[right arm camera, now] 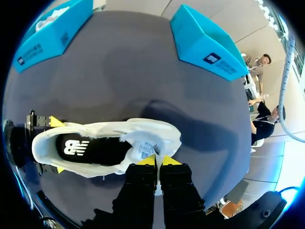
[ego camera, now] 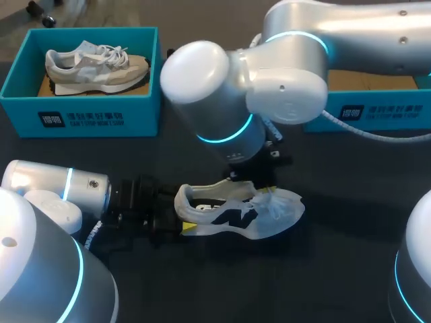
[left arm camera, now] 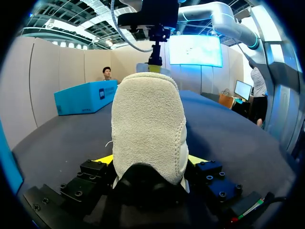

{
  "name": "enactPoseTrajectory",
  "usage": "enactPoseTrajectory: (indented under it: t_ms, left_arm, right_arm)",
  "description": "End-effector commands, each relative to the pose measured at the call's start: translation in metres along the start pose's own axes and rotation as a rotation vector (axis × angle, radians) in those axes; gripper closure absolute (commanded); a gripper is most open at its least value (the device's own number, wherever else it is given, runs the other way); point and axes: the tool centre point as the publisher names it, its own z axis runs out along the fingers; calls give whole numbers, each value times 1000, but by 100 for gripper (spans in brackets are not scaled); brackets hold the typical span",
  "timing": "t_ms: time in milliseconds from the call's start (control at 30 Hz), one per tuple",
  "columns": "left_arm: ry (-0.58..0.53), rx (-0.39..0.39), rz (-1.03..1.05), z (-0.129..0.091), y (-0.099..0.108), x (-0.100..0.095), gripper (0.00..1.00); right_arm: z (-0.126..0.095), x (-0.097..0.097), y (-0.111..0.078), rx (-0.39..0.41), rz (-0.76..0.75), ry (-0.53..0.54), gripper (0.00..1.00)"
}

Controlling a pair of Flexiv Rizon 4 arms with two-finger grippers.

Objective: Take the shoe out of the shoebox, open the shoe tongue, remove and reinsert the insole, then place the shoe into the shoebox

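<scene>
Clamping the shoe (ego camera: 236, 212) at heel (left gripper (left arm camera: 150, 160)); right gripper (right arm camera: 157, 160) pinches tongue (right arm camera: 145, 149).

Rough, nubbly pale suede on the heel of the shoe (left arm camera: 147, 119); smooth matt black on its insole (right arm camera: 102, 150). Matt, dark, cloth-like cover over the bench (ego camera: 350, 269). Matt teal cardboard for the shoebox (ego camera: 81, 118). Glossy, smooth silver shell on the right arm (ego camera: 289, 60). Dull black metal, yellow plastic-looking tips on the left claw (left arm camera: 150, 161).

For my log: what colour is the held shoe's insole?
The insole is black, white logo; right wrist view.
</scene>
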Motion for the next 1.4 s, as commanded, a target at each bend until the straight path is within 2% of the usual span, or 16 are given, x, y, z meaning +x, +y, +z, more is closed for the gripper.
enactPoseTrajectory:
  t_ms: [33,533,567,600,633,667,700,733,900,1233,1400]
  left_arm:
    - [2,-4,0,1,0,-1,100]
    - [2,-4,0,1,0,-1,100]
    - [2,-4,0,1,0,-1,100]
    - [2,-4,0,1,0,-1,100]
    - [2,-4,0,1,0,-1,100]
    - [2,-4,0,1,0,-1,100]
    - [2,-4,0,1,0,-1,100]
    - [2,-4,0,1,0,-1,100]
    - [2,-4,0,1,0,-1,100]
    - [2,-4,0,1,0,-1,100]
    - [2,-4,0,1,0,-1,100]
  right_arm:
    - [13,-10,-3,4,248,13,100]
    - [76,-17,-12,46,261,59,100]
    - [78,-18,-13,45,263,61,84]
    - [80,-18,-13,49,266,64,57]
    - [81,-19,-13,49,268,67,51]
    - [81,-19,-14,49,270,67,36]
    - [81,-19,-14,50,271,68,14]
    - [80,-20,-13,50,272,68,0]
    - [68,-22,-7,15,267,69,0]
    - [24,-30,5,-80,252,50,0]
    - [0,-33,13,-147,233,80,0]
